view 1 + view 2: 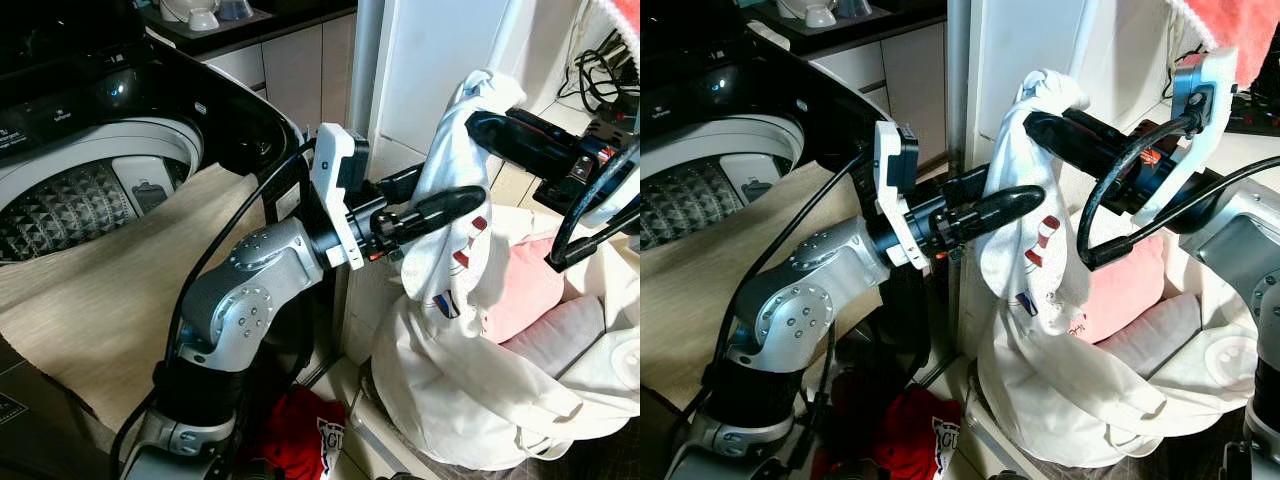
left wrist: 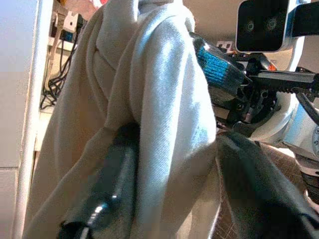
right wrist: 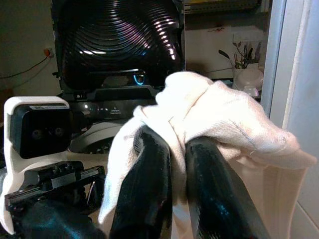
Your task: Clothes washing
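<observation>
A white garment (image 1: 455, 260) with small red and blue marks hangs lifted above a heap of laundry. My right gripper (image 1: 480, 125) is shut on its bunched top, the cloth pinched between the two fingers (image 3: 149, 164). My left gripper (image 1: 462, 195) reaches in from the left at mid height and stands open. One finger (image 2: 117, 174) lies in front of a fold of the garment and the other behind it. The washing machine's drum (image 1: 70, 200) lies open at the far left, under a raised black lid (image 1: 230, 110).
A beige cloth (image 1: 110, 290) drapes over the washer's front. Pink and white clothes (image 1: 530, 290) lie in a white bag at lower right. A red garment (image 1: 300, 425) lies on the floor by my left arm. White cabinets stand behind, and cables at upper right.
</observation>
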Controlling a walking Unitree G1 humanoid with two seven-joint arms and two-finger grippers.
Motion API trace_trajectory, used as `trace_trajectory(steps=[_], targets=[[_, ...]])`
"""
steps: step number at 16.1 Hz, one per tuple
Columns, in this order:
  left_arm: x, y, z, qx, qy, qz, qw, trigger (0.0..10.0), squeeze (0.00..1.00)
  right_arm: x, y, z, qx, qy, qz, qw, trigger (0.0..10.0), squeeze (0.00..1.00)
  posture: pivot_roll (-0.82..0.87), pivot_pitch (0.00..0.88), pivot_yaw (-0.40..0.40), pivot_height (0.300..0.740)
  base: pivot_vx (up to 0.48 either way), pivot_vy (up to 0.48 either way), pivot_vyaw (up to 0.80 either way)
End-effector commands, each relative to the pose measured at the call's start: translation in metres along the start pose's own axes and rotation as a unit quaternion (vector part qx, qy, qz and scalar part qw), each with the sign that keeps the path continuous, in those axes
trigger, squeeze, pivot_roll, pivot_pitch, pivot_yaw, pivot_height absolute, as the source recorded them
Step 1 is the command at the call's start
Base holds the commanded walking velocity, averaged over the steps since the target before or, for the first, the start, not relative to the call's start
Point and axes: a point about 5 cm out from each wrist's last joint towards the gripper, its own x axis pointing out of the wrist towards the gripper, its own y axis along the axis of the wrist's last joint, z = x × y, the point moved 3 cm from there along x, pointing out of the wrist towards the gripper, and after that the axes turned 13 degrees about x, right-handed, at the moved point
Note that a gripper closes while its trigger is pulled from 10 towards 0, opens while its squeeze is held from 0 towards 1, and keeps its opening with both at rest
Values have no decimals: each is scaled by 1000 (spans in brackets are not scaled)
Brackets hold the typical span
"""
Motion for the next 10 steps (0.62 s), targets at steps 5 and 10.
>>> trace_trajectory(steps=[5, 10], targets=[[2, 2, 7, -12, -16, 13, 1000, 0, 0, 4, 6, -10, 0, 13, 20, 1000, 0, 0, -122, 0, 27, 740, 0, 0, 0], [2, 1, 8, -17, -17, 13, 1000, 0, 0, 8, 0, -12, 3, 16, 11, 1000, 0, 0, -123, 0, 28, 740, 0, 0, 0]])
